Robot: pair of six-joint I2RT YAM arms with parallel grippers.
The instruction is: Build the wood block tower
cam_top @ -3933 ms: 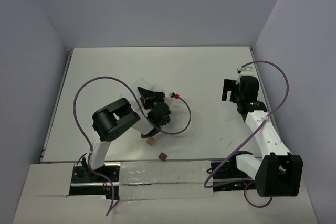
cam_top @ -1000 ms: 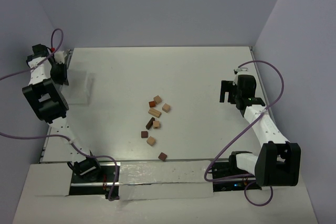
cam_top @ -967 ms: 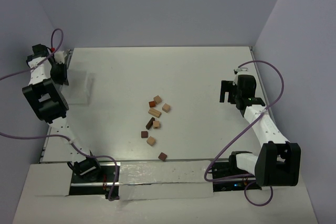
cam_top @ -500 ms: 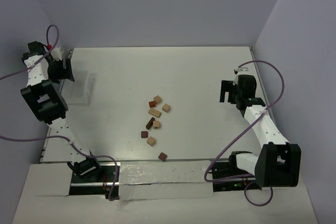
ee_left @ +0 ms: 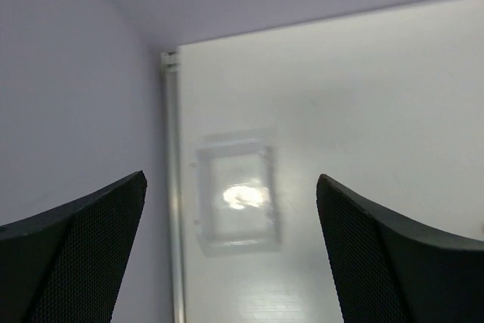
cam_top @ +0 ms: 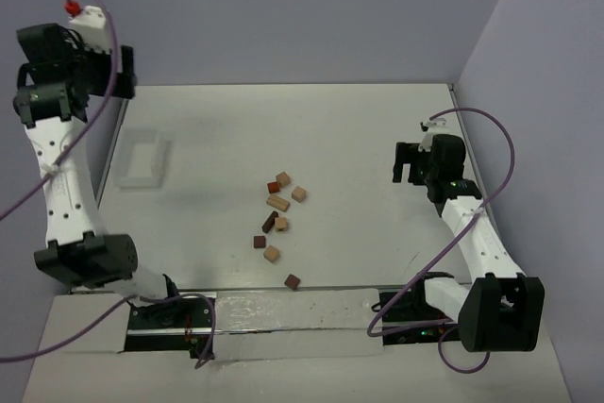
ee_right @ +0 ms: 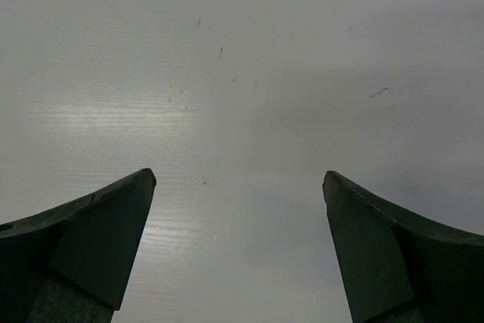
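Top external view shows the small wooden blocks (cam_top: 277, 203), light tan, reddish-brown and dark brown cubes and short bars, lying loose on the white table (cam_top: 377, 120) just left of the frame's centre. About nine can be counted. A few at the top of the cluster sit close together or touching, and one dark brown cube (cam_top: 293, 281) lies apart at the bottom of it. None appears to rest on another, so no tower stands anywhere in the frame.

Left wrist view shows the left gripper (ee_left: 231, 179) with its black fingers spread wide and nothing between them. It looks down from a height on a clear rectangular plastic piece (ee_left: 236, 198) lying flat near the table's left edge. Whether that piece is a tray or a lid cannot be told. In the top view this arm reaches up into the upper left of the frame, well away from the blocks.

Right wrist view shows the right gripper (ee_right: 239, 176) also spread and empty, with only bare table under it. It is at the right of the top view, well apart from the cluster.

As a judgement, the building has not begun: every block has yet to be picked up and stacked, and neither arm is placed to take one.
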